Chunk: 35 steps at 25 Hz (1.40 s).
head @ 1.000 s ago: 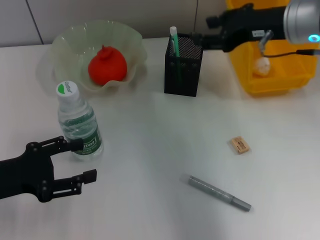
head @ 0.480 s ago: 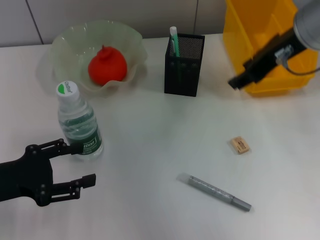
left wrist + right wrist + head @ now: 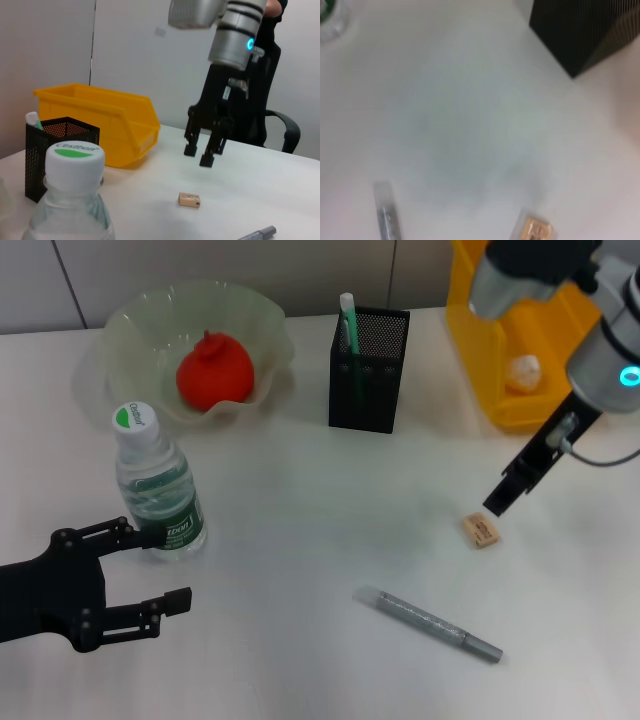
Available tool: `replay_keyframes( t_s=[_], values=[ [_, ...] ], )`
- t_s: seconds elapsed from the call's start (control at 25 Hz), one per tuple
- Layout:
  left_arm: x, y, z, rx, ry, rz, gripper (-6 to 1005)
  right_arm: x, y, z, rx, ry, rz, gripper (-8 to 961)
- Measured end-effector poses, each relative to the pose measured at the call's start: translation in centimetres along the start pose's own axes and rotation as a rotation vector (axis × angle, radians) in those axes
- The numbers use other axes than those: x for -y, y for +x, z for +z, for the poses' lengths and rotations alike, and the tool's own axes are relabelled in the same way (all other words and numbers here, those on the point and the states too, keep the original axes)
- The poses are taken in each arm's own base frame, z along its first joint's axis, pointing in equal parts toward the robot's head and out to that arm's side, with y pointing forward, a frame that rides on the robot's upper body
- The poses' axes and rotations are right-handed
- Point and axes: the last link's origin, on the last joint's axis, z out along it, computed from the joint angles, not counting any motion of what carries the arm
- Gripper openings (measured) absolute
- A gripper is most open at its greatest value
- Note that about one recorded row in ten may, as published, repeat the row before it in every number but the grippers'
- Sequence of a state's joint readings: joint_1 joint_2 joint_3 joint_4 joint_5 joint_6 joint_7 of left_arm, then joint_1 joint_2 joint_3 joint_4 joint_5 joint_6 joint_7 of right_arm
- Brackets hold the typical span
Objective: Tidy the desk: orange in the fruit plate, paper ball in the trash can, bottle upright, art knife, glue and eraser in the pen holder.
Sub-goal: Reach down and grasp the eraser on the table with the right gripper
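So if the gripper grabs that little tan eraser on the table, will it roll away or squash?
Probably neither. The eraser is a small flat block lying on its broad face, so it likely stays put. It looks light. Lying low, it may prove fiddly for the open right gripper above it.

Head camera looks down over my desk [image 3: 300, 500]. Left wrist camera sits low, facing across it. Right wrist camera looks close down. All share the eraser [image 3: 481, 530] [image 3: 189, 199] [image 3: 535, 231].
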<state>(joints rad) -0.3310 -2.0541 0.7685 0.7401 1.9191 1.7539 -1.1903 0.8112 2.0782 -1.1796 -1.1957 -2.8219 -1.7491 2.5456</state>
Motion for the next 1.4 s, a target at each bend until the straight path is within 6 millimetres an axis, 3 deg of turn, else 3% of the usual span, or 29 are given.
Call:
replay_keyframes(
  t_s=[0.48, 1.4],
  values=[
    [0.0, 0.0, 0.3, -0.003, 0.0, -0.001, 802, 0.1, 0.1, 4.1, -0.032, -0.028, 0.029, 554],
    [0.0, 0.0, 0.3, -0.003, 0.003, -0.002, 802, -0.4, -0.5, 5.7, -0.064, -0.022, 0.01, 552]
  ],
)
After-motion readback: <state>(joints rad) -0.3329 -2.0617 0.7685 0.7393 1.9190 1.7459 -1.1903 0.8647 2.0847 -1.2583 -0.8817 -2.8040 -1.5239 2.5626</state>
